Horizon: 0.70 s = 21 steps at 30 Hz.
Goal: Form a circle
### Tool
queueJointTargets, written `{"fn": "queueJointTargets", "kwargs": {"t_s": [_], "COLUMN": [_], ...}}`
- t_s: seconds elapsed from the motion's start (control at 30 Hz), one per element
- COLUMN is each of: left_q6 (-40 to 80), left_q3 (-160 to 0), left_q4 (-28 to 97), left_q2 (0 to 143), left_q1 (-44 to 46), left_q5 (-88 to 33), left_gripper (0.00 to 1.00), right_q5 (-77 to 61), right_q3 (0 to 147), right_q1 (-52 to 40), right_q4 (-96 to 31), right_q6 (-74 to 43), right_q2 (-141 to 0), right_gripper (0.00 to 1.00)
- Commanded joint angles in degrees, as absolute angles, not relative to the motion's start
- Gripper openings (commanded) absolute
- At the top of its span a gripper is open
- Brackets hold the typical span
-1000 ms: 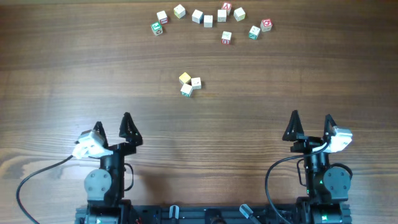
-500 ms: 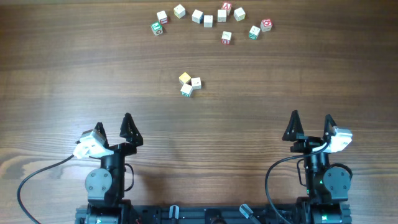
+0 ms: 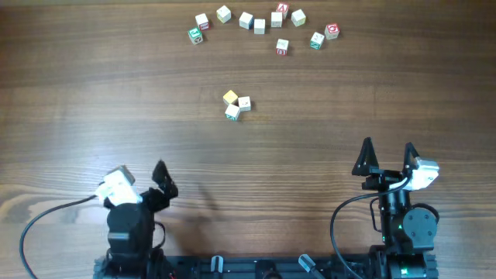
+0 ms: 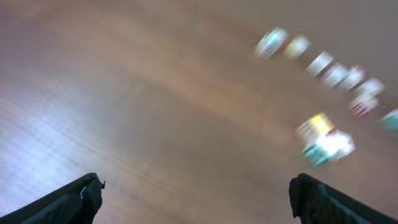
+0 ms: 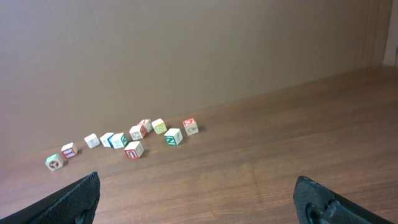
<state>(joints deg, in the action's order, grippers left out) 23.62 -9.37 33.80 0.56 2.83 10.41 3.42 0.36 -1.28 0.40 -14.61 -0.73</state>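
Note:
The circle [image 3: 236, 103] is a tight cluster of three tiny wooden cubes at mid-table, one yellow-faced and two pale. It appears blurred at the right of the left wrist view as the circle [image 4: 323, 140]. My left gripper [image 3: 143, 178] is near the front edge at the left, turned toward the cluster and well short of it, open and empty [image 4: 199, 199]. My right gripper [image 3: 387, 155] stands at the front right, open with nothing between its fingers [image 5: 199, 199]. The circle is out of the right wrist view.
A loose row of several letter cubes [image 3: 260, 23] lies along the far side of the wooden table [image 3: 372, 85]. The same row of cubes [image 5: 134, 137] sits ahead and left of my right gripper. It also shows as a blurred row of cubes [image 4: 329, 62].
My left arm has swung: its wrist has dropped back toward the front edge and tipped downward, blurring its view. The right arm and all cubes are unmoved.

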Motion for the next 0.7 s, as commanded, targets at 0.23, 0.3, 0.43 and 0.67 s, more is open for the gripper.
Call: {"fn": "queueJointTargets", "kwargs": {"t_s": [0.23, 0.3, 0.43, 0.67], "left_q6": [22.7, 22.7, 22.7, 22.5], "left_q3": [-12.2, -12.2, -12.2, -5.1], "left_q4": [47.8, 47.8, 34.4, 16.0], "left_q2": [0.2, 0.2, 0.2, 0.2], "left_q1": [2.3, 2.3, 2.3, 2.3], "left_q5": [12.1, 12.1, 12.0, 11.8], "left_gripper": [1.00, 1.00, 1.00, 1.00], "right_q5": [2.5, 2.6, 2.6, 2.6], "right_q3": [0.3, 0.3, 0.3, 0.3], "right_q1": [-1.0, -1.0, -1.0, -1.0], "right_q4": [0.6, 0.6, 0.6, 0.6], "right_q6": [-13.5, -13.5, -13.5, -13.5], "right_q2": [-0.3, -0.3, -0.3, -0.3], "right_gripper": [1.00, 1.00, 1.00, 1.00]}}
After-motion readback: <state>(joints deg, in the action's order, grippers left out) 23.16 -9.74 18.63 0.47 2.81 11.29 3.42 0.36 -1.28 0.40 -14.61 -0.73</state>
